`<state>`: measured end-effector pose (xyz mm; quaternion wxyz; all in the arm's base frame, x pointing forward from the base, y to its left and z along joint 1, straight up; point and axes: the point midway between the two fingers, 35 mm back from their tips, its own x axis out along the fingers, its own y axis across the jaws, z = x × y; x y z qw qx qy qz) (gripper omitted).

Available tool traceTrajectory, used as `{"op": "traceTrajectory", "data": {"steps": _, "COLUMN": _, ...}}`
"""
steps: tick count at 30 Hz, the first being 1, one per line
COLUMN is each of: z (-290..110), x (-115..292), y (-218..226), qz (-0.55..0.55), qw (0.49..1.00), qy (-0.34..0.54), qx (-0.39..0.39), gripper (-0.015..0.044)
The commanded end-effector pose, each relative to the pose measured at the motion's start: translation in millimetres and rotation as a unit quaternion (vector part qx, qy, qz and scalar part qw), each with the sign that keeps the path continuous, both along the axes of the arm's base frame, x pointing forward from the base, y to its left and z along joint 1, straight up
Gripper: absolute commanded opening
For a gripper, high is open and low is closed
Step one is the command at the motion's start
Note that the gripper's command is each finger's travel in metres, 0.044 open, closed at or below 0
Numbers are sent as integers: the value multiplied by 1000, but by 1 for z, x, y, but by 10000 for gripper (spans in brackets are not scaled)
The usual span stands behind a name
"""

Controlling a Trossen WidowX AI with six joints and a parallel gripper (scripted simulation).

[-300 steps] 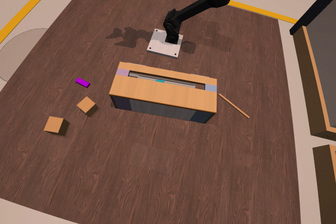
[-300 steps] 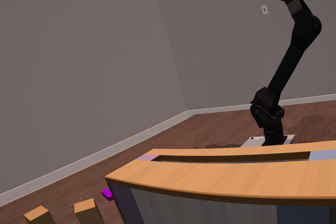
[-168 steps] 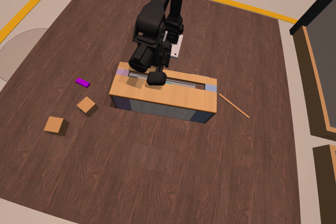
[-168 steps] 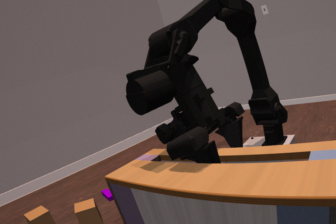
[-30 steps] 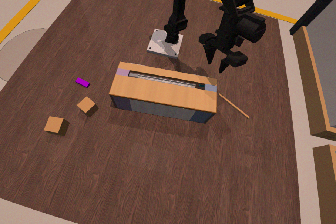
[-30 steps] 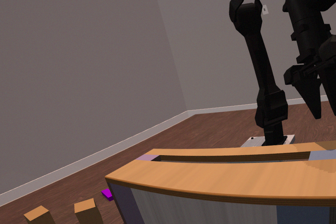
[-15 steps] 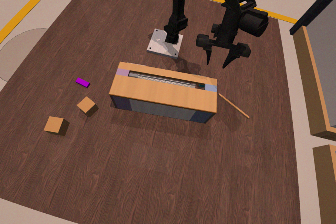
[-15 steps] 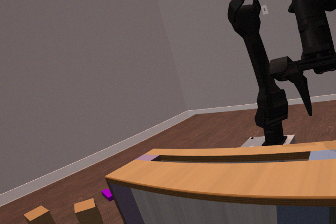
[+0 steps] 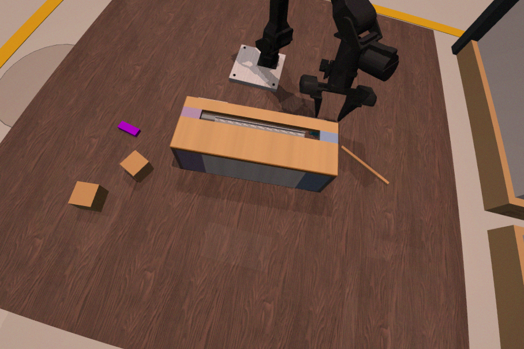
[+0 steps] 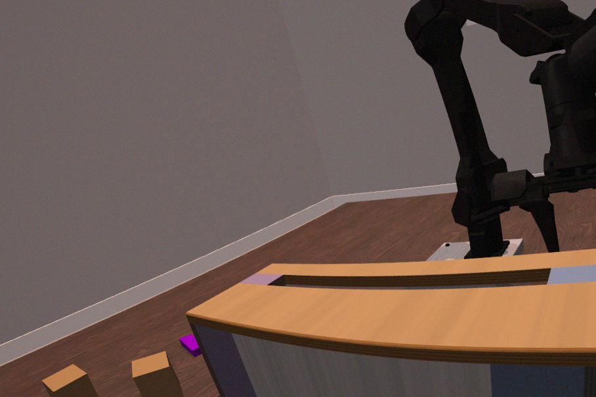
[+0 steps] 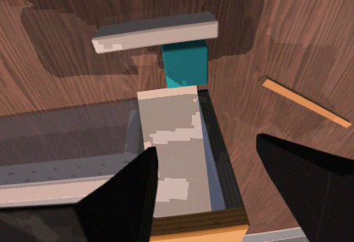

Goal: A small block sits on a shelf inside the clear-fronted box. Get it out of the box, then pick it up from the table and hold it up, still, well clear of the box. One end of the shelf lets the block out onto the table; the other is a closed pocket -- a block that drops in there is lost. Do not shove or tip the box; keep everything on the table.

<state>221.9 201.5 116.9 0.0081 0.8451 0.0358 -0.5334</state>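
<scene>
Tool: the tool (image 9: 328, 115) hangs fingers-down at the far right corner of the box, its two dark fingers spread apart with nothing between them (released, empty).
Tool height: in the exterior view the one visible finger (image 10: 547, 224) dips behind the far edge of the box top; whether it touches the worktop cannot be told.
Block: the small teal block (image 11: 185, 63) lies out on the worktop, just beyond the end of a pale ramp (image 11: 172, 148) that slopes out of the box's long far side, near its right end (wrist view). It touches, or sits right against, a short grey bar (image 11: 154, 32) lying crosswise on its far side.
Block from above: only a sliver of teal (image 9: 313, 134) shows at the right end of the slot.
Box: a long box (image 9: 258, 143) with a tan wooden top, slotted along its far edge, stands upright on the worktop (image 9: 237, 260); a lilac patch marks the left end of the slot and a pale blue one the right.
Stick: a thin tan stick (image 9: 365, 164) lies on the worktop just right of the box, slanting away toward the near right.
Left side: two tan cubes (image 9: 134, 163) (image 9: 84, 194) and a flat magenta piece (image 9: 128, 127) sit well apart from the box.
Arm base: a grey plate (image 9: 257, 67) beyond the box, holding the arm's foot.
</scene>
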Motion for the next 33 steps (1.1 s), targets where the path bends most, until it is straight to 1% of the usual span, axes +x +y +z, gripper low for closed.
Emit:
{"op": "traceTrajectory", "data": {"steps": 1, "z": -26, "x": -2, "y": -3, "qz": 2, "qw": 1000, "qy": 1, "qx": -6, "gripper": 285}}
{"op": "traceTrajectory", "data": {"steps": 6, "z": -28, "x": -2, "y": -3, "qz": 2, "qw": 1000, "qy": 1, "qx": -6, "gripper": 285}}
{"op": "traceTrajectory", "data": {"steps": 33, "z": -71, "x": 1, "y": -1, "qz": 2, "qw": 1000, "qy": 1, "qx": -6, "gripper": 285}}
